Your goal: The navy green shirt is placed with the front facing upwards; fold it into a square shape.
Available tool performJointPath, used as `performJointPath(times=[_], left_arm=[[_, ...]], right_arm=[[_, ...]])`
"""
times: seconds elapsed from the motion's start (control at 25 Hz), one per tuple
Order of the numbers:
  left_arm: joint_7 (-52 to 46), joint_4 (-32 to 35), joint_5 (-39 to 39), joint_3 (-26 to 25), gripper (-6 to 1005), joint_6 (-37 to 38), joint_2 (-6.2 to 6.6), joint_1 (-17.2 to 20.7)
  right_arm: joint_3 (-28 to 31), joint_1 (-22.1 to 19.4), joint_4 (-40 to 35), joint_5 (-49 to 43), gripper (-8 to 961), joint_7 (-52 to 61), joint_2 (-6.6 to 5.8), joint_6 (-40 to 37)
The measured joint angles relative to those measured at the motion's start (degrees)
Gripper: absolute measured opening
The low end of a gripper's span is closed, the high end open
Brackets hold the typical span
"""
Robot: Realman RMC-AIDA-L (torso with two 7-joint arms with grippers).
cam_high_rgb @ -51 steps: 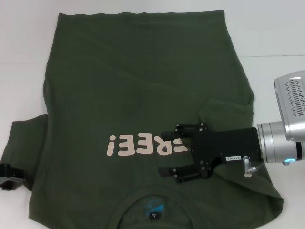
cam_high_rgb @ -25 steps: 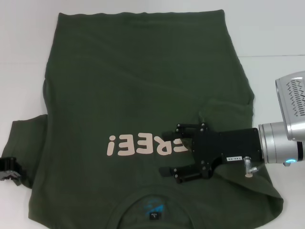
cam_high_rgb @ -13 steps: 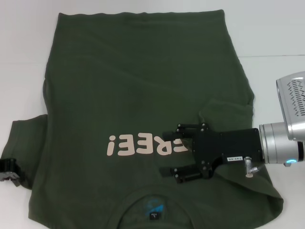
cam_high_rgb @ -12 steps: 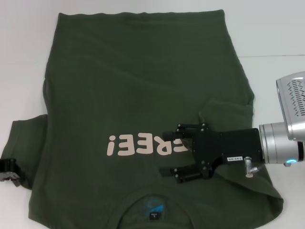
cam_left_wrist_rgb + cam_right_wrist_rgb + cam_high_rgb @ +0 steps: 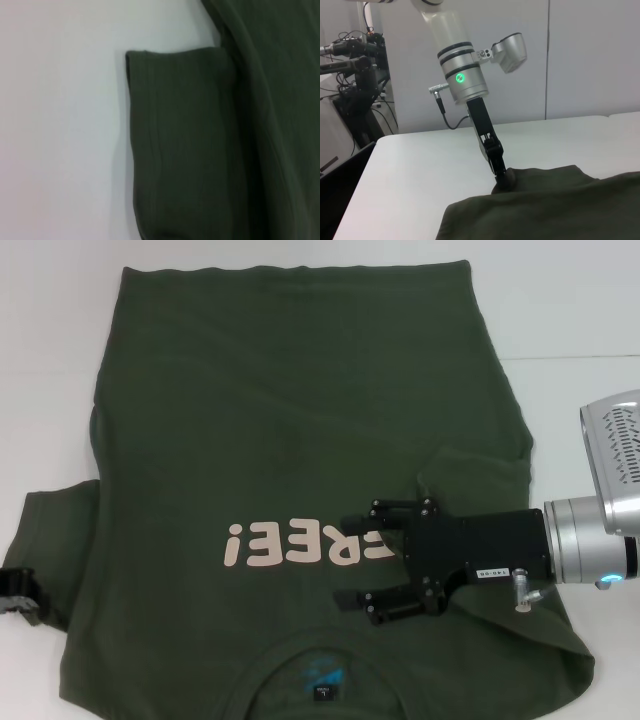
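The navy green shirt (image 5: 280, 420) lies front up on the white table, its pale pink lettering (image 5: 300, 540) upside down to me and its collar at the near edge. Its right sleeve lies folded in over the body. My right gripper (image 5: 352, 560) hovers open over the chest, at the right end of the lettering, holding nothing. My left gripper (image 5: 18, 592) is at the outer hem of the left sleeve (image 5: 185, 150), which lies flat. In the right wrist view the left gripper (image 5: 501, 179) touches a small bump of the shirt (image 5: 545, 205).
Bare white table (image 5: 560, 300) surrounds the shirt on the left, far and right sides. The right wrist view shows the table's far edge (image 5: 365, 165), with dark equipment and cables (image 5: 350, 75) beyond it.
My left gripper has shifted slightly at the left sleeve's hem. The right gripper and the shirt have stayed where they were.
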Motion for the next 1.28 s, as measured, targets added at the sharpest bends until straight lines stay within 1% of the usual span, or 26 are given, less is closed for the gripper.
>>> performJointPath(times=[0.24,0.52,1.08,1.28], left_arm=[[-0.03,1.22,0.00,0.05,43,-0.22,-0.01,0.67],[-0.04,3.29,0.09,0.02,43,-1.93,-0.08,2.45],[-0.04,4.89,0.08,-0.85,44,-5.49,-0.19,3.07],[-0.55,4.89,0.08,-1.40,44,-7.18,0.05,3.28]], right_arm=[[0.01,0.10,0.00,0.17,883,-0.01,0.06,0.32],[-0.27,0.22,0.00,0.75,882,-0.09,0.09,0.35],[0.03,0.07,-0.02,0.77,877,-0.10,0.00,0.45],[0.05,-0.06,0.01,0.77,875,-0.14,0.00,0.54]])
